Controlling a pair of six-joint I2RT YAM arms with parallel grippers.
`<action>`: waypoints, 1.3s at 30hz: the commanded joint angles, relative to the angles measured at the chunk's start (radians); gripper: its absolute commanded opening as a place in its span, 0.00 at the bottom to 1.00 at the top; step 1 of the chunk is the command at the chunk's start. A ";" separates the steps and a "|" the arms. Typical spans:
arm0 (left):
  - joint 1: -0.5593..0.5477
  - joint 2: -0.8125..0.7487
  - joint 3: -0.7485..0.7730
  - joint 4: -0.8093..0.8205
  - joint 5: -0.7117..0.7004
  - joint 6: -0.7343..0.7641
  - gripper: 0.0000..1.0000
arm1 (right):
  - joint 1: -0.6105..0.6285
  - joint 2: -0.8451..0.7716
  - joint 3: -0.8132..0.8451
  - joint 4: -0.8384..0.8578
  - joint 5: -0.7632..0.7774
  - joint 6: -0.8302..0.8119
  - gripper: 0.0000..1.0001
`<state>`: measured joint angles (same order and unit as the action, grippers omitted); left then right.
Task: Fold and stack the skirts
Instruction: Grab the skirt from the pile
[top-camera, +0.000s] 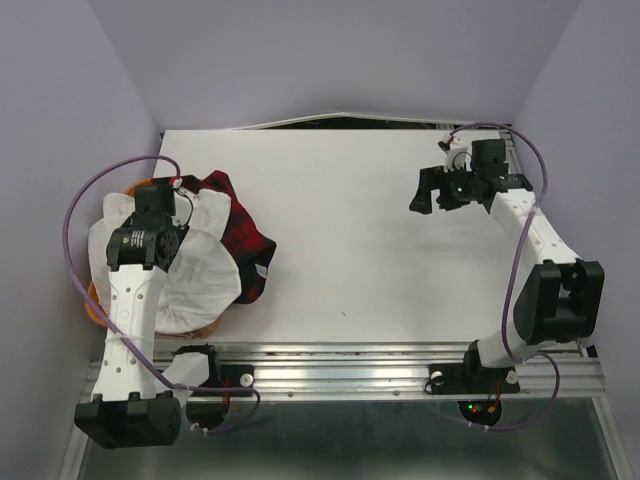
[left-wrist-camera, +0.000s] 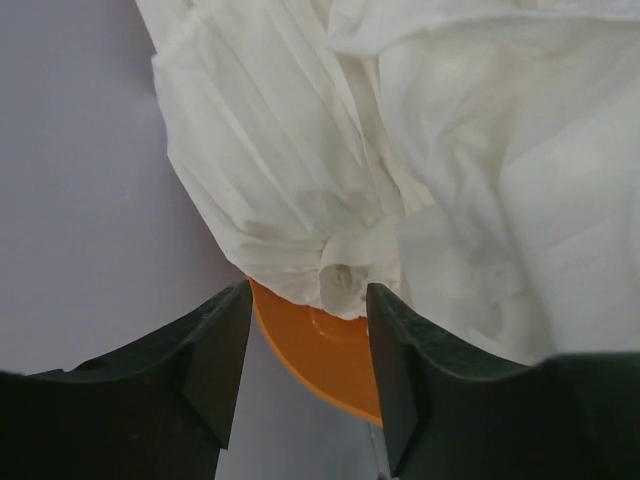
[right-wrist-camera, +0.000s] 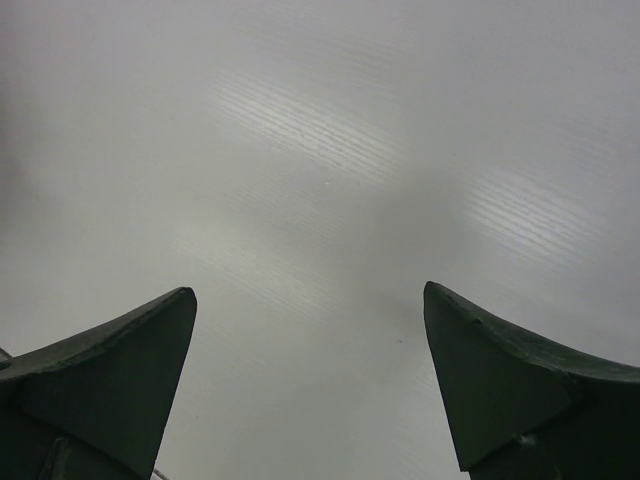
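A thin white pleated skirt (top-camera: 200, 270) lies bunched over an orange basket (top-camera: 92, 300) at the table's left edge. A red-and-black plaid skirt (top-camera: 243, 228) lies crumpled beside and partly under it. My left gripper (top-camera: 160, 197) hangs over the pile; its wrist hides the fingers from above. In the left wrist view the left gripper (left-wrist-camera: 308, 292) is open and empty, with a fold of the white skirt (left-wrist-camera: 345, 280) just past the fingertips and the basket rim (left-wrist-camera: 330, 350) between them. My right gripper (top-camera: 432, 190) is open and empty at the far right, over bare table in its wrist view (right-wrist-camera: 308, 290).
The white table (top-camera: 380, 250) spreads between the two arms. A metal rail (top-camera: 350, 365) runs along its near edge. Purple walls close in the left, back and right sides. A dark gap (top-camera: 390, 122) runs along the table's back edge.
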<state>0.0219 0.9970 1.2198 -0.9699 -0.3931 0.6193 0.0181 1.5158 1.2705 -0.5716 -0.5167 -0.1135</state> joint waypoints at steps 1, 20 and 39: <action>0.009 -0.003 -0.054 -0.035 -0.099 -0.007 0.56 | 0.049 0.037 0.088 -0.040 0.010 -0.028 1.00; 0.280 -0.090 -0.279 0.131 -0.089 0.505 0.56 | 0.166 0.193 0.234 -0.177 0.098 -0.046 1.00; 0.380 -0.040 -0.404 0.267 0.019 0.527 0.54 | 0.203 0.211 0.228 -0.197 0.164 -0.066 1.00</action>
<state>0.3851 0.9451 0.8295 -0.7563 -0.3973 1.1446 0.2111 1.7359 1.4521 -0.7612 -0.3717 -0.1650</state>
